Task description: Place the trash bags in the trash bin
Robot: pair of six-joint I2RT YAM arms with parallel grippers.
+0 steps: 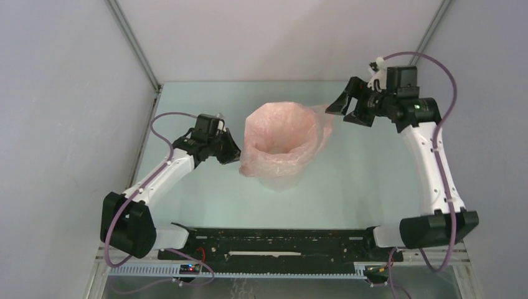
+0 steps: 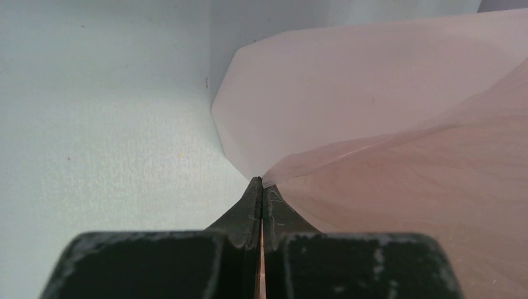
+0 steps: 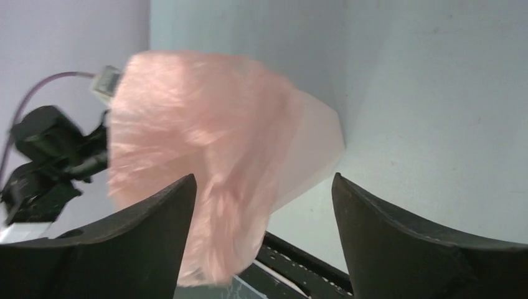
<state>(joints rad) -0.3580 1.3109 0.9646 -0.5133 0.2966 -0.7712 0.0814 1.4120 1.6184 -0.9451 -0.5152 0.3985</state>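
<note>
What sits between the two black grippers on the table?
Top view: the translucent pink film bag, draped over the white faceted bin. The left gripper pinches its edge; the right gripper is open.

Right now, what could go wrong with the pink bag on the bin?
1. The left gripper is pinching the edge of the pink bag. A pull could drag the film off the rim, or tip the white bin.
2. The right gripper is open and clear of the bag, so nothing holds that side. The loose flap sticking out there could slide down.
</note>
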